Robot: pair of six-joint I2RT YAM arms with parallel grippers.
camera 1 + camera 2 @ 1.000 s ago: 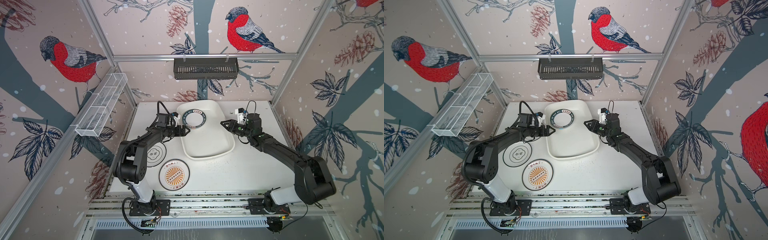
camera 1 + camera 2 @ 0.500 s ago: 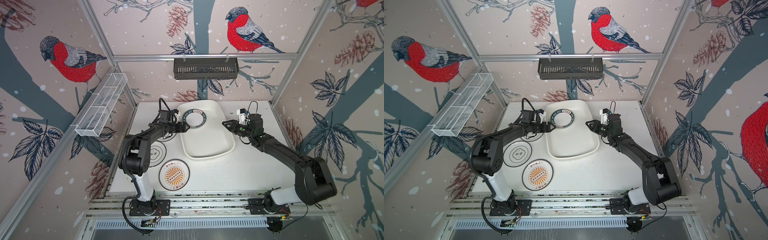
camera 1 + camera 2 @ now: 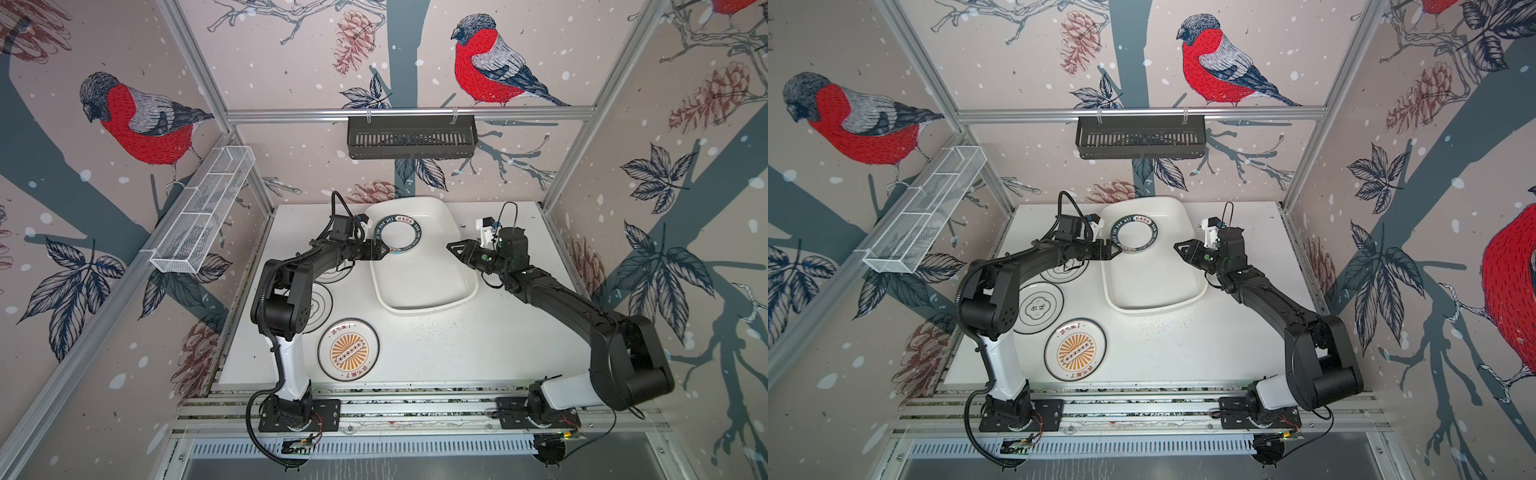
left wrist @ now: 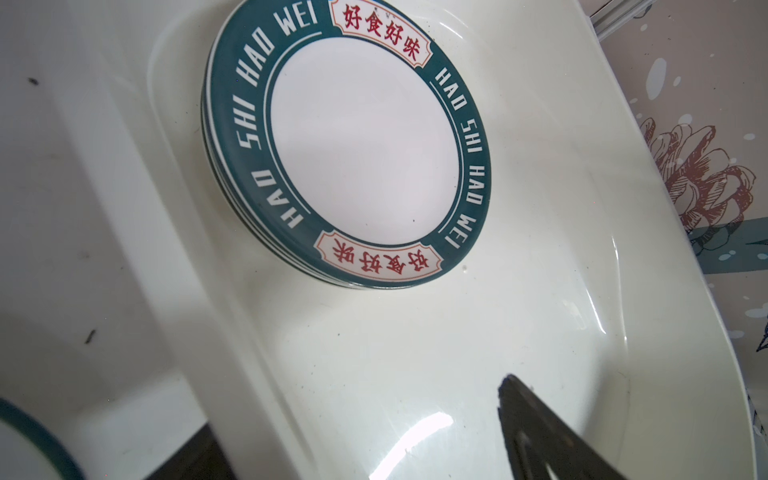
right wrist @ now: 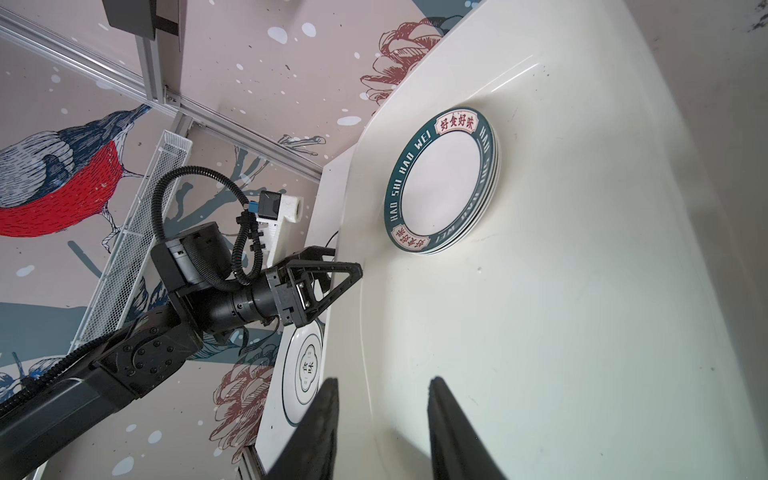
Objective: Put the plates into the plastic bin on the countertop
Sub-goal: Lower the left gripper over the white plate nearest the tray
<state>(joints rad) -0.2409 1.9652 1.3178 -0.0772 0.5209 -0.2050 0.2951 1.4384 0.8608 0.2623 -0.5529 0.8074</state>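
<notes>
The white plastic bin [image 3: 424, 308] [image 3: 1154, 309] sits at the back middle of the countertop [image 3: 478, 345]. A stack of green-rimmed plates [image 3: 397, 235] [image 3: 1134, 235] [image 4: 353, 145] [image 5: 442, 183] lies in its far left corner. My left gripper [image 3: 380, 249] [image 3: 1115, 251] [image 5: 345, 270] is open and empty over the bin's left rim, right beside that stack. In the left wrist view both of its fingers [image 4: 540, 436] show. My right gripper [image 3: 451, 247] [image 3: 1177, 247] [image 5: 380, 380] hovers at the bin's right rim, open and empty. An orange-sunburst plate [image 3: 349, 350] [image 3: 1075, 350] lies near the front left.
Two black-rimmed plates [image 3: 1040, 307] [image 3: 1065, 272] lie left of the bin, partly under my left arm. A black slatted basket [image 3: 411, 137] hangs on the back wall. A white wire rack [image 3: 203, 216] is fixed to the left wall.
My left arm has stretched further out, bringing its open gripper slightly closer to the plate stack. The right arm and the plates outside the bin have stayed put.
</notes>
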